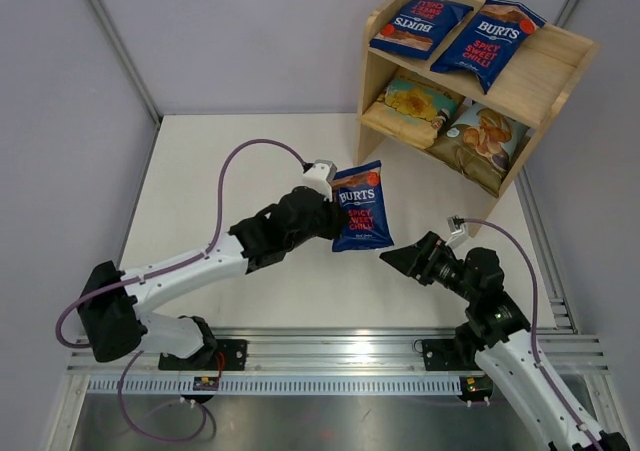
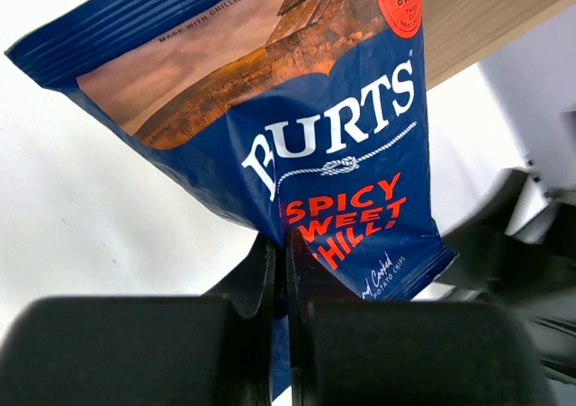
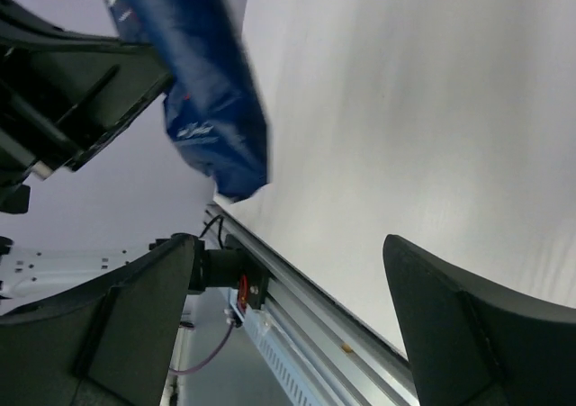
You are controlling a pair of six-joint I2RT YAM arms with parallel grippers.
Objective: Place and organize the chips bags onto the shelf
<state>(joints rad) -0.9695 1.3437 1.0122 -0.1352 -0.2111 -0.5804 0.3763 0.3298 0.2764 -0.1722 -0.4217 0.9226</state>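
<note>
My left gripper (image 1: 333,218) is shut on the left edge of a dark blue Burts bag (image 1: 362,207), held above the table in front of the shelf (image 1: 545,76). In the left wrist view the fingers (image 2: 270,289) pinch the bag (image 2: 342,154) at its left edge. Two more dark blue Burts bags (image 1: 420,23) (image 1: 489,39) lie on the top tier. A tan-yellow bag (image 1: 415,101) and a light blue bag (image 1: 485,136) lie on the lower tier. My right gripper (image 1: 392,259) is open and empty, just right of and below the held bag, which shows in its view (image 3: 211,109).
The shelf stands at the table's far right corner. A metal rail (image 1: 320,346) runs along the near table edge by the arm bases. Grey walls enclose the table (image 1: 250,171) at the back and left.
</note>
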